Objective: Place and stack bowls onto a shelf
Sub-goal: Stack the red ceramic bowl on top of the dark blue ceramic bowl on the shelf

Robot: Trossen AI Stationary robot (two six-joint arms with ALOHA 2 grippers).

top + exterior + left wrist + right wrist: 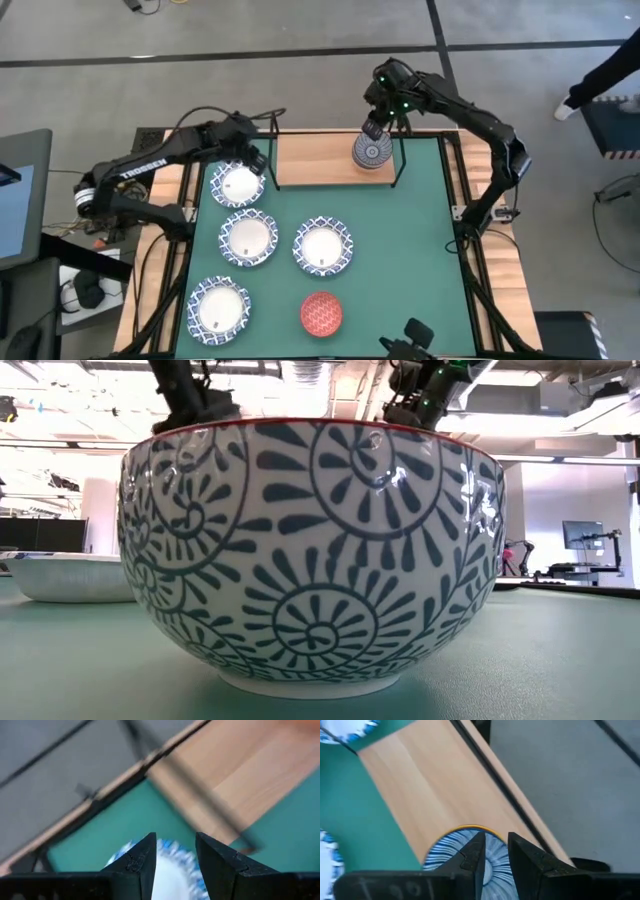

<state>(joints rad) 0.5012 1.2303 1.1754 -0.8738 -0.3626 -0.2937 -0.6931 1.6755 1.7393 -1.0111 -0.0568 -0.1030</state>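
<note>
The shelf (320, 160), a light wooden board in a black wire frame, stands at the green mat's far edge. A grey radial-striped bowl (372, 152) is at its right end, with a yellow-orange edge (470, 827) showing along its far side. My right gripper (373, 128) is above that bowl's far rim, partly open. My left gripper (255, 160) hovers open over the far rim of the farthest white blue-rimmed bowl (238, 185); its fingers are well above that rim (172, 857). Three more white bowls (248, 238) (322, 247) (218, 308) and the red bowl (321, 313) rest on the mat. My right gripper (496, 842) holds nothing; its fingers are above the grey striped bowl. The fingers come from above, slanting in from the far side. The bowl is upright on the shelf board.
The shelf's left and middle (300, 160) are bare wood. Its wire posts (402, 160) rise beside the striped bowl. In the low view the red-rimmed bowl (310, 550) fills the foreground. A person's leg (600, 80) shows beyond the table's far right.
</note>
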